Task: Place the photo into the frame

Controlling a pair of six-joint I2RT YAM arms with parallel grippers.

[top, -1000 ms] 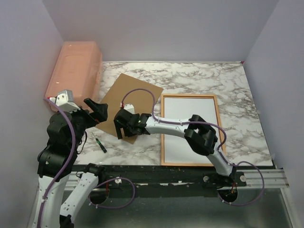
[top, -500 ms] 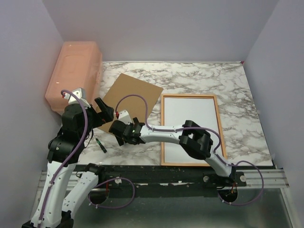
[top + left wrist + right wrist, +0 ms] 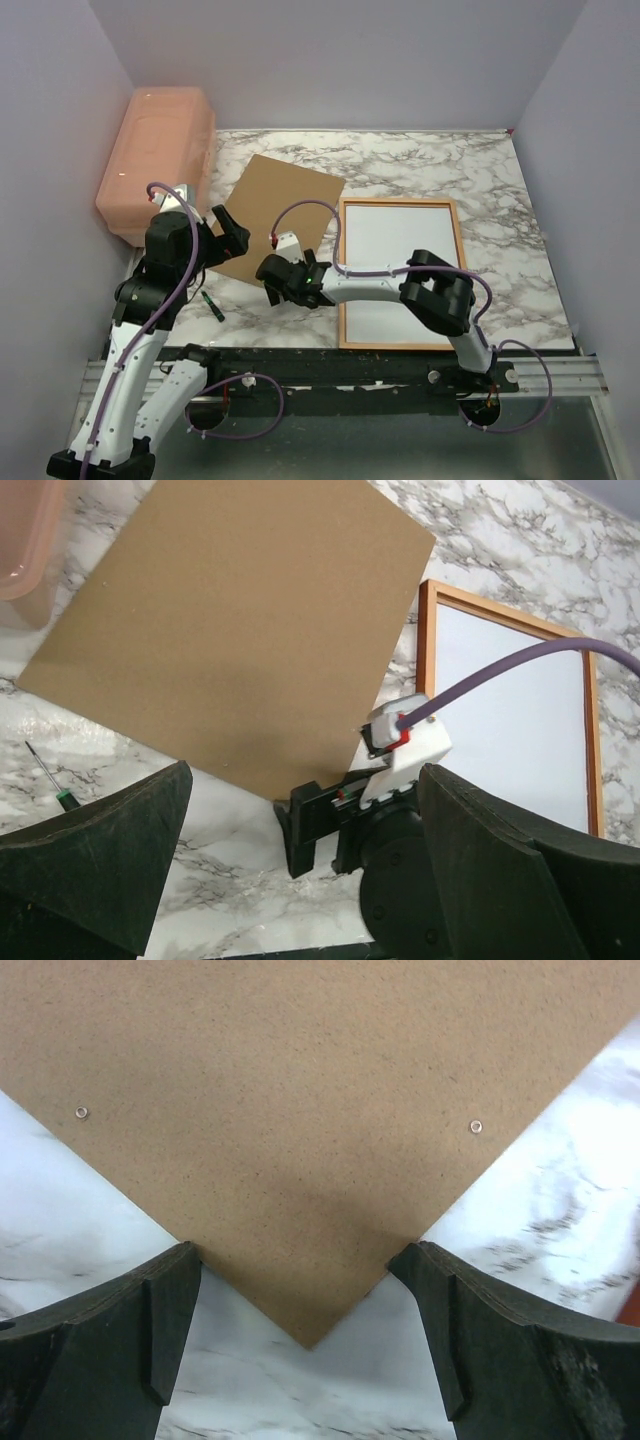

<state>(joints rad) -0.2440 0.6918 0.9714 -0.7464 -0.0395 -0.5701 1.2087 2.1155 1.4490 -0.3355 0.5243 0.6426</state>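
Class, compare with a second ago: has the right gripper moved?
Yes. The right gripper has shifted sideways toward the frame, closing the gap to its left rail.

Top view:
- Right arm [image 3: 370, 283] crosses the frame [image 3: 459, 230]. It hides part of the left rail and the middle and near-right area of the photo [image 3: 400, 235].
- Photo shows only a plain white face; printed side out of sight.
- Backing board [image 3: 275, 200]: near corner is hidden under the right gripper [image 3: 270, 285]. A stretch of its left edge is hidden under the left gripper [image 3: 234, 228].
- Screwdriver [image 3: 211, 304]: tip too small to tell.

Left wrist view:
- One far corner of the board is cut by the top edge.
- Frame's near end is hidden behind a finger of the left gripper.
- Pink container [image 3: 25, 540]: only a corner shows.

Right wrist view:
- Board is cut on three sides.
- Two metal dots [image 3: 81, 1112] on the board are too small to identify.
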